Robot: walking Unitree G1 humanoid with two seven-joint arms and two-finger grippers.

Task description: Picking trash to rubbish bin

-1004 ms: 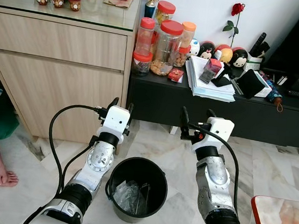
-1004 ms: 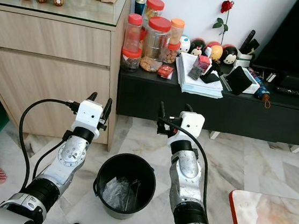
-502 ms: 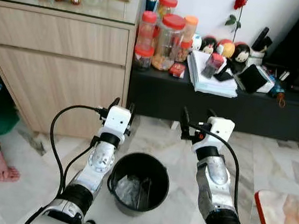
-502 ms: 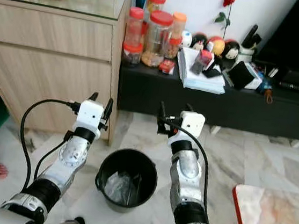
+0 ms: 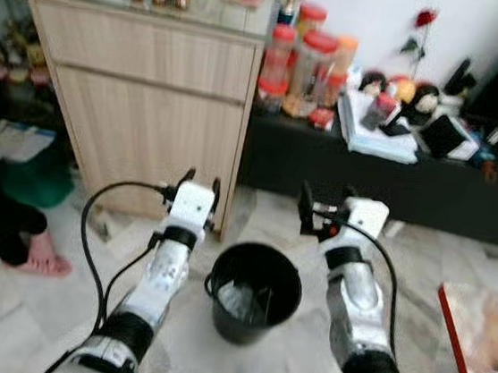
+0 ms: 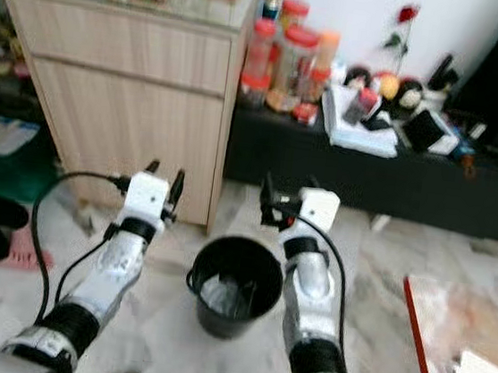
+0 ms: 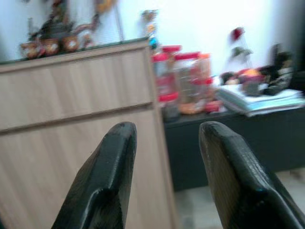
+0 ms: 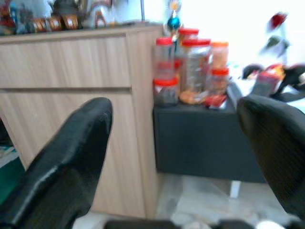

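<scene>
Marble floor, lower centre: one round black plastic bin. Left gripper and right gripper flank it, both spread wide, empty.

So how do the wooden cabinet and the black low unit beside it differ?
The wooden cabinet is light wood and taller, with cups on its glass top; the black low unit is dark and shorter, crowded with red-lidded jars and papers. Both stand against the wall, behind the bin.

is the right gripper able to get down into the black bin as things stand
Probably yes. The right gripper is open and empty, just to the right of the bin, whose top is uncovered; nothing lies between them.
</scene>
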